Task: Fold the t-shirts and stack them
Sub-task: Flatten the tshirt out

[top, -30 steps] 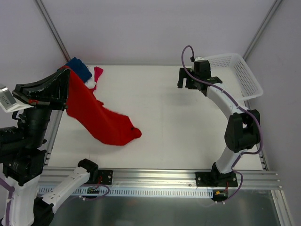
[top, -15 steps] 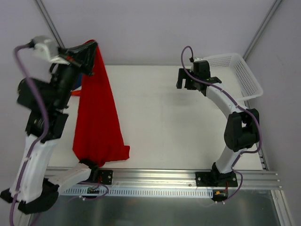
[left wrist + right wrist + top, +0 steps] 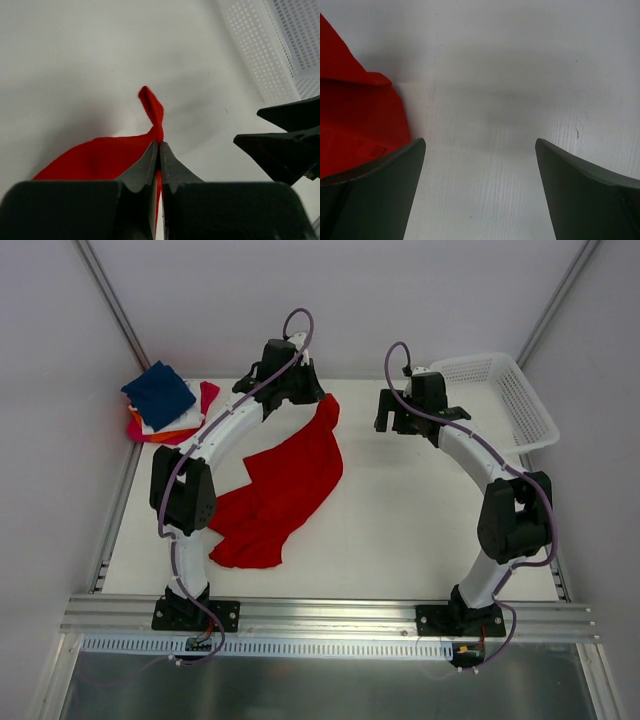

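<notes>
1. The left pincer (image 3: 312, 398) was clamped shut on a twisted corner of the red t-shirt (image 3: 285, 485), far out toward 12 o'clock on the table (image 3: 420, 530).
2. From that pinched corner the shirt trailed back toward 7 o'clock. It was crumpled and unfolded, and most of it lay on the table alongside the left arm.
3. The right pincer (image 3: 392, 416) stood with its jaws wide apart and held nothing. It was over bare table at 3 o'clock of the pinched corner, near the cloth but apart from it.
4. In the right wrist view the shirt's edge (image 3: 355, 115) lay just off that pincer's left-hand finger (image 3: 380, 190).
5. The small folded shirts were piled in the 10 o'clock corner, with the navy square (image 3: 160, 395) on top and white (image 3: 178, 423), orange (image 3: 150, 436) and magenta (image 3: 209, 395) showing below it. The curved left arm stood between this pile and the red shirt.
6. A white mesh basket (image 3: 525, 405) sat in the 2 o'clock corner, with the right pincer between it and the pinched corner.
</notes>
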Controlling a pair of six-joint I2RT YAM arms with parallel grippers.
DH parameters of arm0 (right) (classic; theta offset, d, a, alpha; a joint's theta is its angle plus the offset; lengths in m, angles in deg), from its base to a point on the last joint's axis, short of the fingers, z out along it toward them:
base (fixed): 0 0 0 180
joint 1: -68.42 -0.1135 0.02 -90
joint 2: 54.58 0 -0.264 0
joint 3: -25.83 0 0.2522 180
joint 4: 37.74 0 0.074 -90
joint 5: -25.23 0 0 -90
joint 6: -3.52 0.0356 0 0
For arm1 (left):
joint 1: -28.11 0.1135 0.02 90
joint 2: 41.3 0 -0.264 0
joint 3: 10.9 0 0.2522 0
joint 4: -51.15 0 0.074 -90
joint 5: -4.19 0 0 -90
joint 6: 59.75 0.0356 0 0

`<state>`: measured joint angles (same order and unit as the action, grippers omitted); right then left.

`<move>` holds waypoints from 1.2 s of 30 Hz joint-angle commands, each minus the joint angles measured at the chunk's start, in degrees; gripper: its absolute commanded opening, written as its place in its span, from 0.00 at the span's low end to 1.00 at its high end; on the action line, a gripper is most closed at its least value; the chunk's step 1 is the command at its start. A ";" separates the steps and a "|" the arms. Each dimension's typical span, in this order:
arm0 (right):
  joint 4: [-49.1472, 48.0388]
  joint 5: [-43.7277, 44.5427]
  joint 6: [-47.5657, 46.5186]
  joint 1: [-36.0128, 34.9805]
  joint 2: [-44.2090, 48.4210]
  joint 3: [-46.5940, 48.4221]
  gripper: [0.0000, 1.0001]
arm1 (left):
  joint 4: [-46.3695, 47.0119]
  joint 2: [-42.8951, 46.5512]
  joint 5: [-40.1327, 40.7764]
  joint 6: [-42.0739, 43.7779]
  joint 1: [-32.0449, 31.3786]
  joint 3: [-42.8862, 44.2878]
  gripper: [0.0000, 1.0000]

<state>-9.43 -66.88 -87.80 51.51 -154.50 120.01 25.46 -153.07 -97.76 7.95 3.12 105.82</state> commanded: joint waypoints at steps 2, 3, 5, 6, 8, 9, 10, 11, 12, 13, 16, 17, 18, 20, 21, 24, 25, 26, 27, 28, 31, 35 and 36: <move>-2.77 -1.40 0.88 -0.15 3.85 -0.27 0.96 | 0.94 0.77 -3.44 -2.48 1.00 8.92 0.00; -2.86 -1.49 0.97 -0.23 3.85 -0.27 0.96 | 0.68 0.50 -2.65 -2.48 1.09 9.19 0.00; -3.12 -1.76 1.23 -0.32 3.85 -0.35 0.96 | 0.41 0.06 -1.86 -2.22 1.79 10.06 0.00; -3.12 -1.76 1.15 -0.41 3.85 -0.35 0.96 | 0.41 0.14 -0.90 -2.13 2.23 10.16 0.00; -3.21 -1.76 1.15 -0.50 4.03 -0.44 0.96 | 0.32 1.28 1.21 -1.78 3.54 9.81 0.00; -3.21 -1.76 1.23 -0.67 4.12 -0.53 0.96 | 0.41 1.63 3.22 -1.86 4.24 9.55 0.00; -3.21 -1.85 1.15 -0.58 4.21 -0.53 0.96 | 0.32 2.07 4.20 -2.04 5.21 9.19 0.00; -3.29 -1.93 1.23 -0.76 4.47 -0.79 0.96 | 0.23 2.77 5.17 -2.91 7.39 8.84 0.00; -3.38 -2.02 1.15 -0.85 4.56 -0.88 0.96 | 0.23 2.78 7.09 -3.27 8.63 8.75 0.00; -3.56 -2.11 1.23 -0.85 4.82 -0.97 0.96 | -0.29 2.52 7.89 -4.14 11.43 8.66 0.00; -3.73 -2.02 1.15 -1.02 5.17 -1.23 0.96 | -1.34 1.82 11.22 -5.55 15.49 8.32 0.00; -3.82 -2.11 1.23 -1.11 5.35 -1.32 0.96 | -2.04 1.90 12.55 -5.90 17.50 7.96 0.00; -3.91 -2.20 1.23 -1.11 5.52 -1.41 0.96 | -2.14 1.82 14.13 -5.91 18.57 7.70 0.00; -4.09 -2.37 1.15 -1.29 5.61 -1.50 0.96 | -2.58 1.03 15.36 -4.86 20.15 8.05 0.00; -4.17 -2.37 1.23 -1.37 5.70 -1.58 0.96 | -2.84 0.68 15.89 -4.51 21.29 8.31 0.00; -4.35 -2.46 1.15 -1.81 5.61 -1.58 0.96 | -4.16 -2.05 15.90 -3.54 23.23 11.21 0.00; -4.35 -2.37 1.23 -2.08 5.53 -1.58 0.96 | -4.42 -3.45 15.73 -3.27 23.50 12.78 0.00; -4.35 -2.37 1.15 -2.43 5.52 -1.58 0.96 | -4.77 -4.24 15.64 -2.75 23.76 13.58 0.00; -4.35 -2.37 1.15 -2.60 5.61 -1.58 0.96 | -5.39 -4.86 15.03 -2.48 24.02 14.28 0.01; -4.35 -2.46 1.15 -2.69 5.61 -1.67 0.96 | -5.48 -6.00 13.89 -2.13 24.37 15.59 0.21; -4.00 -2.72 1.23 -3.92 5.79 -1.93 0.96 | -6.45 -5.40 12.12 -2.04 24.29 14.39 0.99; -4.17 -1.32 1.23 -6.90 6.84 -3.08 0.96 | -6.36 0.82 13.52 -2.92 23.68 6.15 0.99; -4.09 -0.80 1.23 -7.78 7.02 -3.34 0.96 | -6.27 2.41 14.05 -3.44 23.41 4.11 0.99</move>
<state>-11.81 -68.26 -87.30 46.42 -151.16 117.43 20.17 -157.72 -84.27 5.08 27.29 114.50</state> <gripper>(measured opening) 0.960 0.987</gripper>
